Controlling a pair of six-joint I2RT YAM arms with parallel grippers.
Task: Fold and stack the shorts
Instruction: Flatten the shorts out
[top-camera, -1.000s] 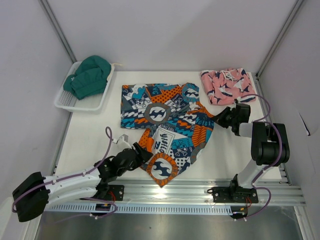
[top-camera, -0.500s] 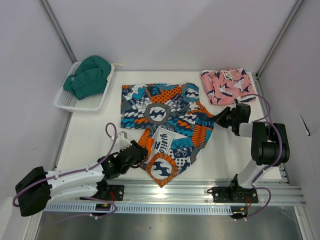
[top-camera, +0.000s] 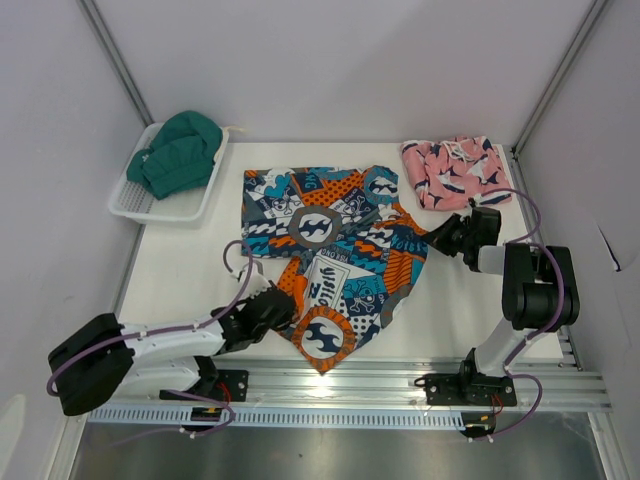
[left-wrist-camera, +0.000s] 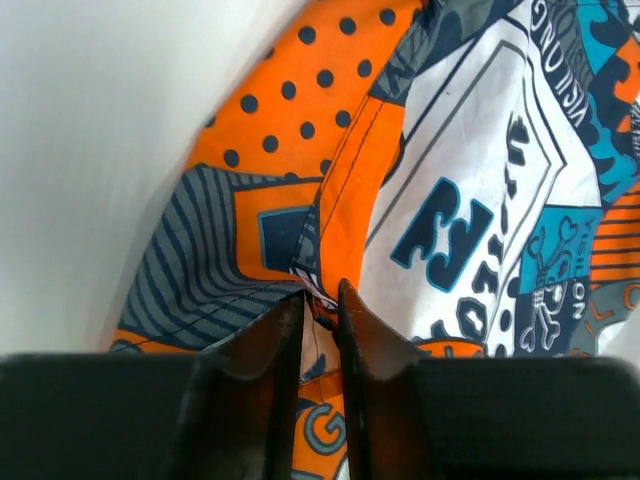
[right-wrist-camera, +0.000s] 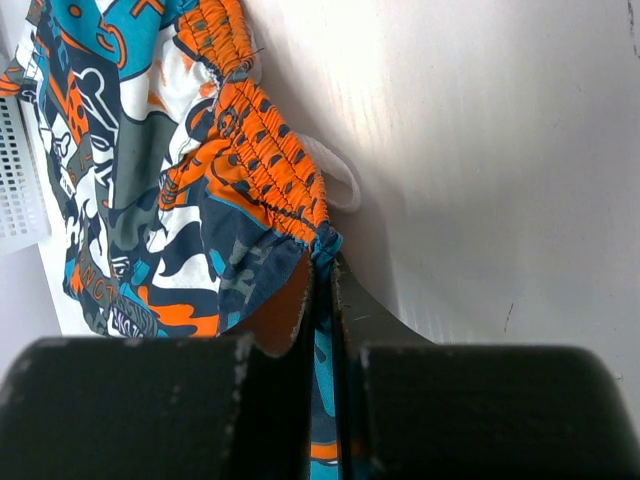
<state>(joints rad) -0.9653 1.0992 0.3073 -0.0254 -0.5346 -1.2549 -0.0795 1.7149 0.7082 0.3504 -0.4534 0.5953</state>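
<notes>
Patchwork shorts (top-camera: 330, 240) in teal, orange and navy, spread over the middle of the desk (top-camera: 180, 265). Rumpled rather than flat: one leg reaching toward the far left, the other running down toward the near edge, gathered waistband at the right. A round navy-and-white emblem at the near tip, another near the centre.

Left pincer (top-camera: 287, 303) low on the desk at the near-left hem of the patchwork shorts. In the left wrist view, the same pincer (left-wrist-camera: 320, 292) with fingers (left-wrist-camera: 275, 340) drawn almost together, clamped on a raised fold of the hem, just where the orange dotted patch meets the white lettered one.

Right pincer (top-camera: 432, 237) at the right end of the waistband, its arm bent over the right side of the desk. Seen from the right wrist, this pincer (right-wrist-camera: 325, 268) closed tight on the corner of the orange gathered waistband, cloth pinched between the fingers. White cord (right-wrist-camera: 343, 185) looped on the desk just beside the waistband.

Pink shorts (top-camera: 455, 172) with shark print, bunched at the far right corner of the desk, apart from the patchwork shorts and just beyond the right pincer.

White basket (top-camera: 135, 205) at the far left, green cloth (top-camera: 180, 150) heaped inside.
</notes>
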